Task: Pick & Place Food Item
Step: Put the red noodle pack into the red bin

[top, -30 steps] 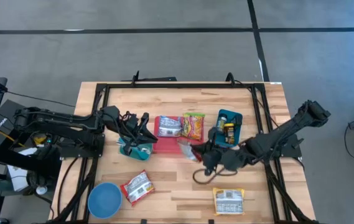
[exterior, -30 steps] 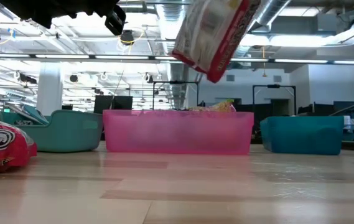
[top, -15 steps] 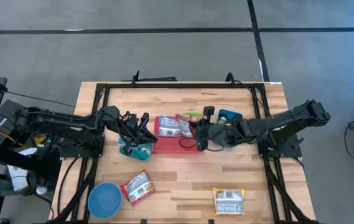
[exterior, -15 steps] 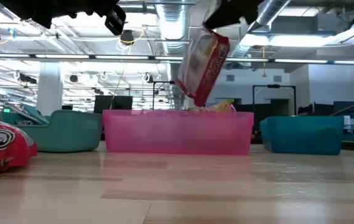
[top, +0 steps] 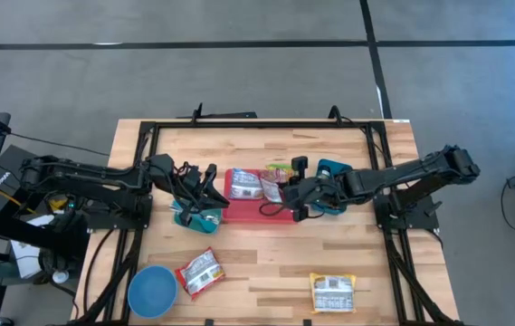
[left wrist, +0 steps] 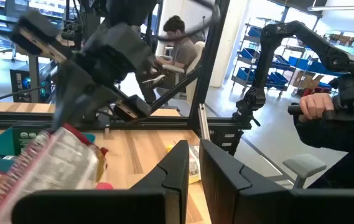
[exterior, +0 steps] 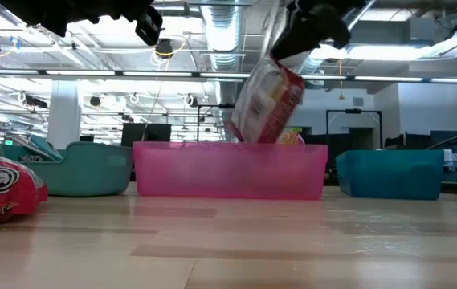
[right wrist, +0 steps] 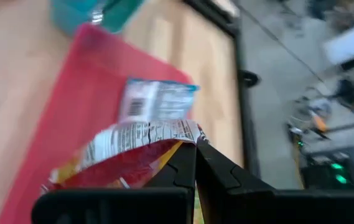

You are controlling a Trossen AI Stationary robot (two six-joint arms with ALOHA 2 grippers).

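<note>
High view: wooden table (top: 266, 272) in a black frame, grey floor around it. Right gripper (top: 286, 192) pinches a snack packet (exterior: 267, 104), hanging above the pink bin (top: 259, 215) at table centre (packet's lower end at the rim in the low view). Left gripper (top: 205, 186), fingers nearly together and empty, hovers over the teal bowl (top: 195, 218). Near edge: blue bowl (top: 152, 292), red-and-white packet (top: 199, 272), yellow packet (top: 332, 292). Teal bin (top: 336, 169) just right of the pink one. Room beyond: open workshop with ceiling lights, shelving, a seated person (left wrist: 180, 46).
</note>
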